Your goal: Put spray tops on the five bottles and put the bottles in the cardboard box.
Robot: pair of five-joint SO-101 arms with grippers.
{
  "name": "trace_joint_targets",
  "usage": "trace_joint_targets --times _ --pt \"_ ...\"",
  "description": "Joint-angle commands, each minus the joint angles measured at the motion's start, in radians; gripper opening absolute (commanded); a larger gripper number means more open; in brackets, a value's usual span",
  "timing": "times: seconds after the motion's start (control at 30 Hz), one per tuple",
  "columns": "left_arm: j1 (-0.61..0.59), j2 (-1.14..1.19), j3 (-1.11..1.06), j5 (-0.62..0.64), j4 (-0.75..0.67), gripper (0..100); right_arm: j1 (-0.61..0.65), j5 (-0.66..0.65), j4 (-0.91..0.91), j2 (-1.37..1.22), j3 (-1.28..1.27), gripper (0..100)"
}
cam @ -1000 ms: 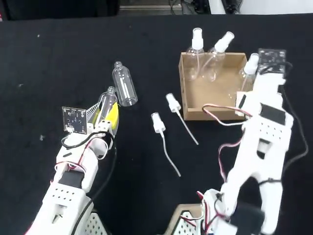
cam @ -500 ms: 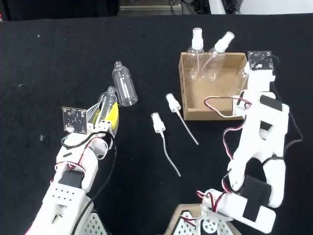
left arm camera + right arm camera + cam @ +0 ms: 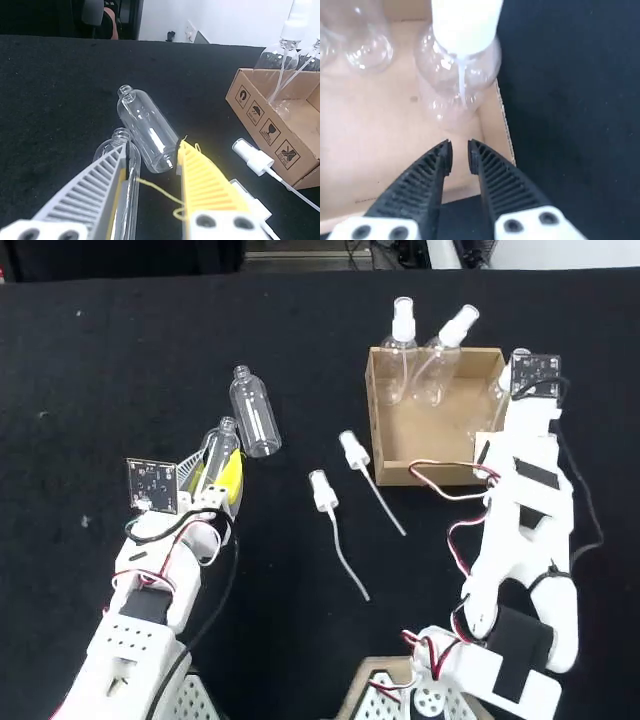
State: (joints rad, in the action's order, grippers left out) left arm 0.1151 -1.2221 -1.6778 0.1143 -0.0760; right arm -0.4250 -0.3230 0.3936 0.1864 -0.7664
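Note:
My left gripper is partly open above the table with an uncapped clear bottle between its grey and yellow fingers, close against the grey one; the same bottle lies at the left in the high view. A second uncapped bottle lies just beyond it. Two loose spray tops rest on the cloth beside the cardboard box. Two capped bottles stand in the box. My right gripper hovers over the box's near right corner, fingers slightly apart and empty, just short of a third capped bottle.
The table is covered in black cloth. The right arm stretches along the box's right side and hides that wall. Open cloth lies between the loose spray tops and the left arm.
The right arm has swung left and settled over the box's right edge, partly covering the third capped bottle. The left arm and its bottle have not moved.

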Motion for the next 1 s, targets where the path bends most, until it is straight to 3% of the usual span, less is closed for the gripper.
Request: trace_joint_targets --times 0.0,0.3,0.53,0.7,0.97 --pt "0.010 -0.015 -0.022 -0.011 -0.021 16 -0.017 0.002 -0.080 0.054 -0.001 2.5" --pt "0.010 -0.015 -0.001 -0.011 -0.018 16 -0.018 0.008 -0.440 0.030 -0.170 2.5" --pt "0.008 -0.015 -0.001 -0.011 -0.021 16 -0.018 0.008 -0.539 -0.140 -0.113 2.5" --pt "-0.070 -0.015 -0.001 -0.003 -0.023 16 -0.025 0.008 -0.539 -0.278 -0.025 2.5" --pt "-0.090 -0.015 0.008 -0.002 -0.023 16 -0.005 0.009 -0.545 -0.317 0.022 2.5"
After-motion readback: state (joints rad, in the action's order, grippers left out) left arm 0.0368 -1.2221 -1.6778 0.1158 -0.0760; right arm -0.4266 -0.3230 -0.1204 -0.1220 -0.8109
